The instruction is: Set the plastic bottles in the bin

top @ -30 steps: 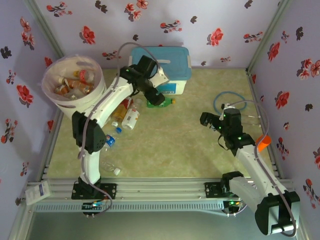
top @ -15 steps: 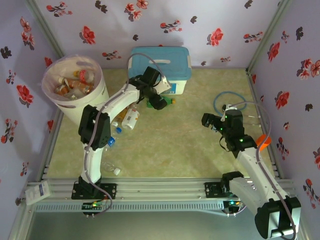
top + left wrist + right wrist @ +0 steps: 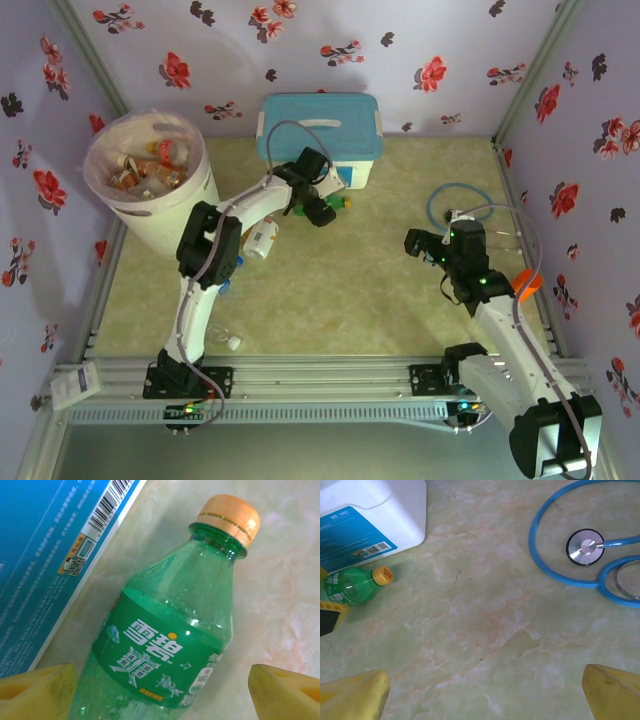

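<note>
The green Sprite bottle (image 3: 165,645) lies on the bench just before the blue-lidded box (image 3: 320,125), long axis along its front wall, body between the left arm's spread jaws; the right jaws, also spread, hang well off.

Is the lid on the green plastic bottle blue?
No, the green plastic bottle lying beside the blue-labelled box has a round orange screw cap.

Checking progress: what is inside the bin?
The bin holds a pile of plastic bottles, clear and amber, some red-labelled. Whatever lies under the top layer is covered.
</note>
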`<control>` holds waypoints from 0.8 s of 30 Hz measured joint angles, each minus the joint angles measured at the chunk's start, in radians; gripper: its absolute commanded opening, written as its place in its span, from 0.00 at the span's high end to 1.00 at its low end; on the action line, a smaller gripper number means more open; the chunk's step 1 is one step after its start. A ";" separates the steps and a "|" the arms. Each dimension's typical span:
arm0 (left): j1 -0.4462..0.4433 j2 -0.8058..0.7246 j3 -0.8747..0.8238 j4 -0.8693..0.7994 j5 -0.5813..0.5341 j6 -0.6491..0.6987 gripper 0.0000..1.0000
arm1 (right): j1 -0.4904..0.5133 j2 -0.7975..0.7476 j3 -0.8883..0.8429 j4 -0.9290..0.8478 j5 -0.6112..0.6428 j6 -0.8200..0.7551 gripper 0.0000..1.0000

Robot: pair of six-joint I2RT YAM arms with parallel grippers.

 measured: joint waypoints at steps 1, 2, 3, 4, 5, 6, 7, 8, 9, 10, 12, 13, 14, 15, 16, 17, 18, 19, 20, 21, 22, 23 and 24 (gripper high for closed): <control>0.000 0.005 0.000 0.000 -0.003 0.000 0.16 | 0.000 0.000 0.000 -0.002 0.000 0.000 0.01; 0.000 0.009 0.000 0.001 -0.006 0.000 0.18 | 0.000 0.000 0.000 -0.002 0.000 0.000 0.01; -0.001 0.012 0.000 0.003 -0.008 0.000 0.19 | 0.000 0.000 0.000 -0.002 0.000 0.000 0.01; -0.001 0.016 0.000 0.003 -0.009 0.000 0.20 | 0.000 0.000 0.000 -0.002 0.000 0.000 0.01; -0.002 0.018 0.000 0.003 -0.011 0.000 0.21 | -0.001 0.000 0.000 -0.002 0.000 0.000 0.01; -0.005 0.022 0.003 0.002 -0.013 0.000 0.23 | -0.001 0.000 0.000 -0.002 0.000 0.000 0.01; -0.006 0.028 0.010 0.002 -0.014 0.000 0.26 | -0.002 0.000 0.000 -0.002 0.000 0.000 0.01; -0.007 0.035 0.017 0.002 -0.015 0.000 0.28 | -0.003 0.000 0.000 -0.002 0.000 0.000 0.01; -0.008 0.041 0.023 0.002 -0.015 0.000 0.30 | -0.003 0.000 0.000 -0.002 0.000 0.000 0.01; -0.011 0.045 0.028 0.002 -0.015 0.000 0.33 | -0.005 0.000 0.000 -0.002 0.000 0.000 0.01; -0.014 0.047 0.028 0.002 -0.018 0.000 0.39 | -0.005 -0.002 0.000 -0.002 0.000 0.000 0.01; -0.015 0.047 0.032 -0.001 -0.019 -0.001 0.40 | -0.005 -0.003 0.000 -0.002 0.000 0.000 0.01; -0.017 0.047 0.034 -0.003 -0.022 0.000 0.40 | -0.005 -0.004 0.000 -0.002 0.000 0.000 0.01; -0.019 0.047 0.035 -0.006 -0.026 0.000 0.42 | -0.005 -0.005 0.000 -0.002 0.000 0.000 0.01; -0.020 0.047 0.036 -0.009 -0.029 -0.001 0.42 | -0.005 -0.005 0.000 -0.002 0.000 0.000 0.01; -0.022 0.047 0.036 -0.010 -0.033 -0.001 0.43 | -0.005 -0.005 0.000 -0.002 0.000 0.000 0.01; -0.024 0.047 0.036 -0.010 -0.034 -0.001 0.43 | -0.005 -0.005 0.000 -0.002 0.000 0.000 0.01; -0.024 0.047 0.035 -0.010 -0.038 -0.001 0.45 | -0.005 -0.005 0.000 -0.002 0.000 0.000 0.01; -0.026 0.043 0.033 -0.010 -0.041 -0.001 0.45 | -0.005 -0.005 0.000 -0.002 0.000 0.000 0.01; -0.026 0.036 0.028 -0.010 -0.042 -0.002 0.45 | -0.005 -0.005 0.000 -0.002 0.000 0.000 0.01; -0.027 0.023 0.017 -0.010 -0.045 -0.005 0.45 | -0.006 -0.005 0.000 -0.002 0.000 0.000 0.01; -0.028 0.003 0.003 -0.013 -0.048 -0.008 0.45 | -0.006 -0.005 0.000 -0.002 0.000 0.000 0.01; -0.028 -0.015 -0.009 -0.016 -0.050 -0.011 0.45 | -0.006 -0.005 0.000 -0.002 0.000 0.000 0.01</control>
